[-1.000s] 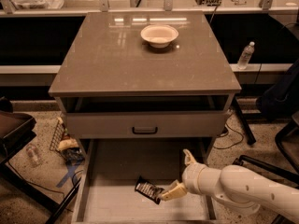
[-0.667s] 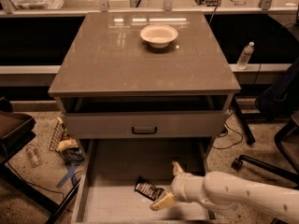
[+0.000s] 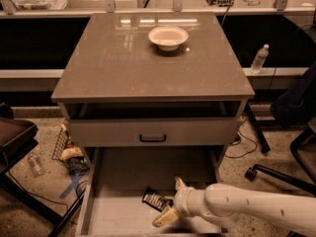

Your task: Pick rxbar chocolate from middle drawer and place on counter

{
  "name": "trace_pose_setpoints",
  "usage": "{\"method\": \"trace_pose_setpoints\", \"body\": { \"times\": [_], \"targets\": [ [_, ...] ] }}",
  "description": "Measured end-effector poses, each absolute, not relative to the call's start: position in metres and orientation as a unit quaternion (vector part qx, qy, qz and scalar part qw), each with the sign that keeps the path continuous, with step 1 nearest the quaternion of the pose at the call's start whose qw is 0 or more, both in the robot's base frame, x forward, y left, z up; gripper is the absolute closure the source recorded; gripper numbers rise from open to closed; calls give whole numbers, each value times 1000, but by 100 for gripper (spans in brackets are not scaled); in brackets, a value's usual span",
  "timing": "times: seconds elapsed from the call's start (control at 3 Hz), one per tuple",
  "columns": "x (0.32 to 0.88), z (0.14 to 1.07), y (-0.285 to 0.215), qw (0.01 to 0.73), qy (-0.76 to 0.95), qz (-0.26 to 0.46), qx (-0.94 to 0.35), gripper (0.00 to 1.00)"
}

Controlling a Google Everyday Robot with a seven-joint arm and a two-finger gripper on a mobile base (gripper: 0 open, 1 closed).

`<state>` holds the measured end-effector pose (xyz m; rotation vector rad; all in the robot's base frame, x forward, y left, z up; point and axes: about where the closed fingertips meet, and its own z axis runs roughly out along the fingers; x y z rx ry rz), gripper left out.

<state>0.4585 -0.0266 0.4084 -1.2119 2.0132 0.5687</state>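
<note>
Rxbar chocolate (image 3: 156,200) lies on the middle drawer (image 3: 118,216) floor, label unreadable. Our claw (image 3: 172,200) sits just right of it, fingers (image 3: 165,217) spread; we cannot tell whether they touch it.

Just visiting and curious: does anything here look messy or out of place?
Yes. Left of the cabinet a wire basket leans tilted on the floor, and a bottle lies on its side nearby. In the middle drawer the rxbar chocolate lies askew, right by the open gripper.
</note>
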Motion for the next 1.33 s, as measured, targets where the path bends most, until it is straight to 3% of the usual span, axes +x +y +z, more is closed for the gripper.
{"method": "trace_pose_setpoints", "body": {
  "times": [1.0, 1.33],
  "targets": [
    [482, 367, -7, 352, 769, 189, -499, 0],
    [478, 352, -4, 340, 764, 169, -522, 17]
  ]
}}
